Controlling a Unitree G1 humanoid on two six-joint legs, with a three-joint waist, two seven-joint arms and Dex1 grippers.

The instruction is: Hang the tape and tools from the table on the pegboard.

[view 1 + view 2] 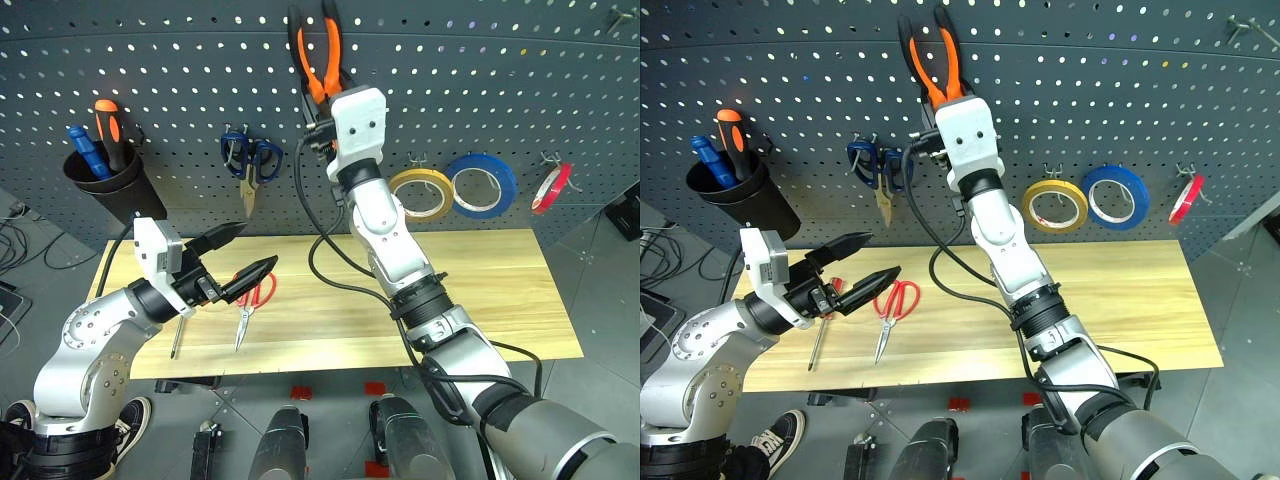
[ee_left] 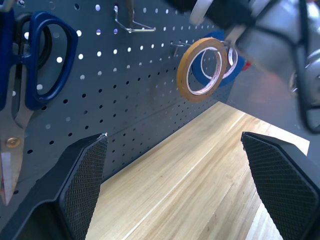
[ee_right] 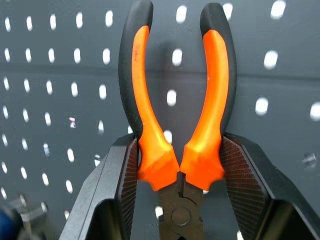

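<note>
Right claw (image 3: 180,172): my ridged black pads pinch the pliers (image 1: 318,55) at the handle bases, handles up against the pegboard (image 1: 480,90).
Left claw (image 1: 243,252): spread wide, empty, above the counter (image 1: 480,290), below the pliers.
Risk: curved rubber handles could miss a hook; if I let go too early, the pliers drop to the counter.
Remaining: red-handled scissors (image 1: 252,298) and a slim screwdriver (image 1: 178,337) lie on the pale planks below the pliers.
Tape (image 1: 552,187): thin red roll, already hooked, far right of the pliers.
</note>
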